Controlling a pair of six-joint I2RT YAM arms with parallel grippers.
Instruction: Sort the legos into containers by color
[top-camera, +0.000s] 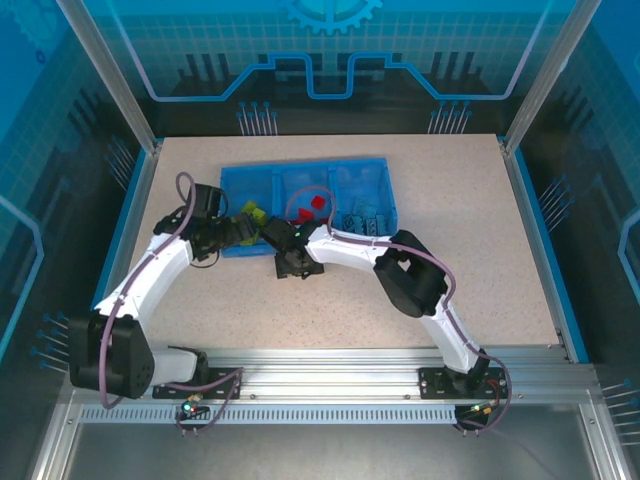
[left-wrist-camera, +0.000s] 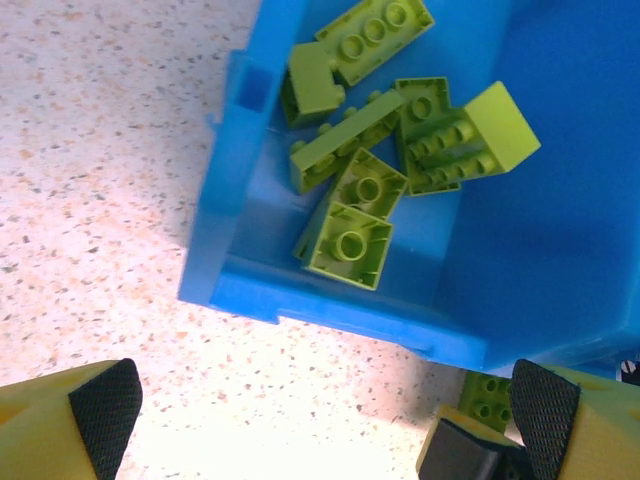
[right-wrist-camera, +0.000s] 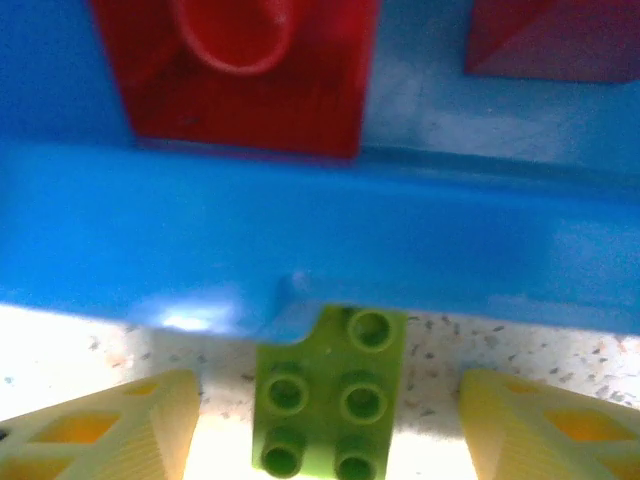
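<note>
1. My left gripper (left-wrist-camera: 325, 425) is spread wide over the table, just outside the blue tray's (left-wrist-camera: 330, 300) pile of lime green bricks (left-wrist-camera: 370, 170).
2. My right gripper (right-wrist-camera: 330, 440) straddles a loose lime brick (right-wrist-camera: 330, 400) on the table against the tray wall. Fingers apart, touching neither side.
3. The red bricks (right-wrist-camera: 245, 80) past that wall are blurry and cut off.

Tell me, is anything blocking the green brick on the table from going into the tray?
Yes, the tray's near wall. The green brick lies on the table just outside it, with red bricks behind. Nothing sits between the right claw and the brick; its fingers stand either side.
</note>
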